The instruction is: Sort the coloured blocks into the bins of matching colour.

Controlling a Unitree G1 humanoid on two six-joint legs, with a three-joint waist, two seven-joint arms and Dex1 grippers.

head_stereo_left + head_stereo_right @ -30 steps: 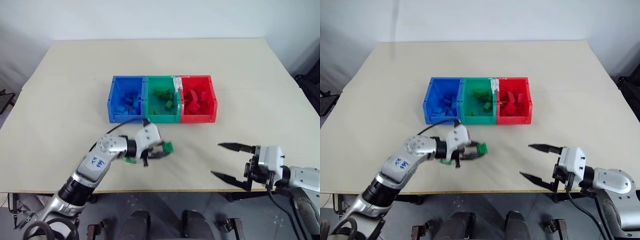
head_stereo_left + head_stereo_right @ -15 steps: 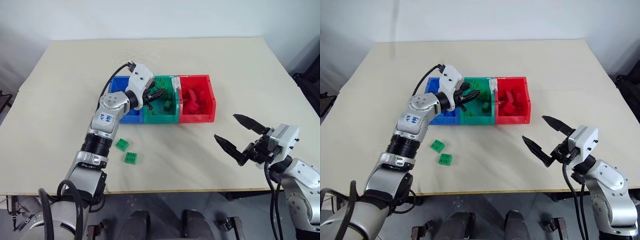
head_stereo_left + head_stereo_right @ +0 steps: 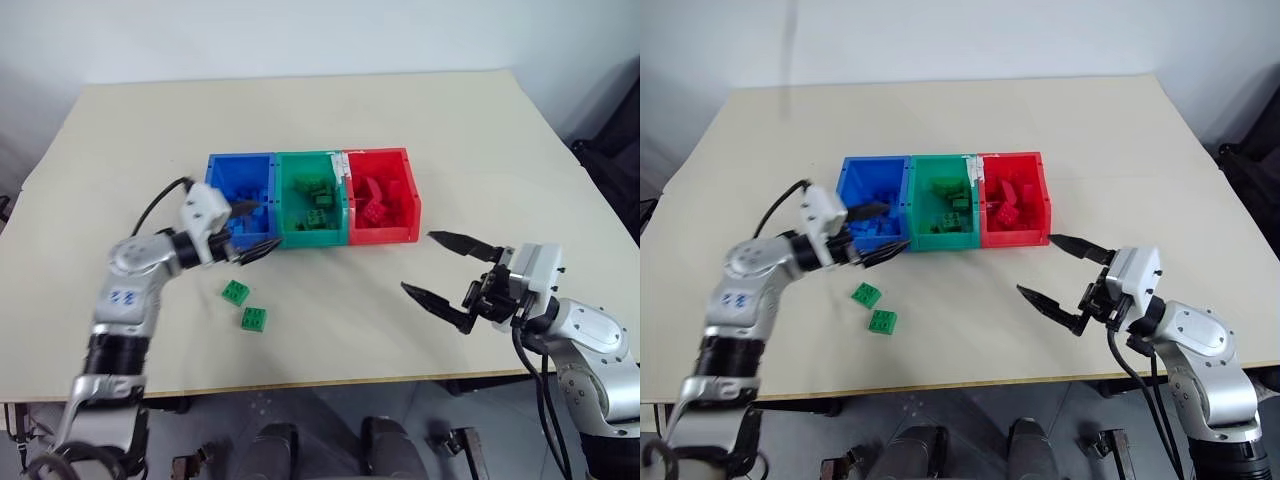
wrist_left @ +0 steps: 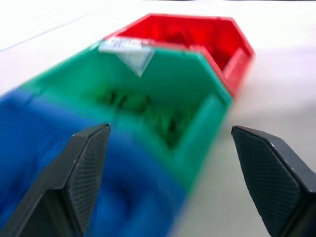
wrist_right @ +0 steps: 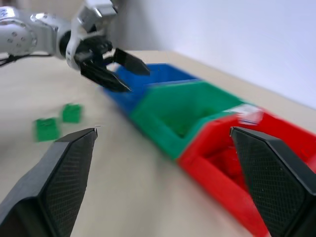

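In the head views the left gripper [image 3: 249, 227] was seen spread and empty at the blue bin's [image 3: 221, 165] front, two green blocks [image 3: 245, 306] lying just below it, and the right gripper [image 3: 449, 275] spread wide; in the wrist views the green bin [image 4: 163, 64] was framed between parted fingers [image 4: 86, 165].

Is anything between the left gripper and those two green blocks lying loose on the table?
Nothing visible. The left gripper hangs open near the blue bin's front corner; the two green blocks lie on bare table just nearer the robot, apart from each other, with open surface between them and the gripper.
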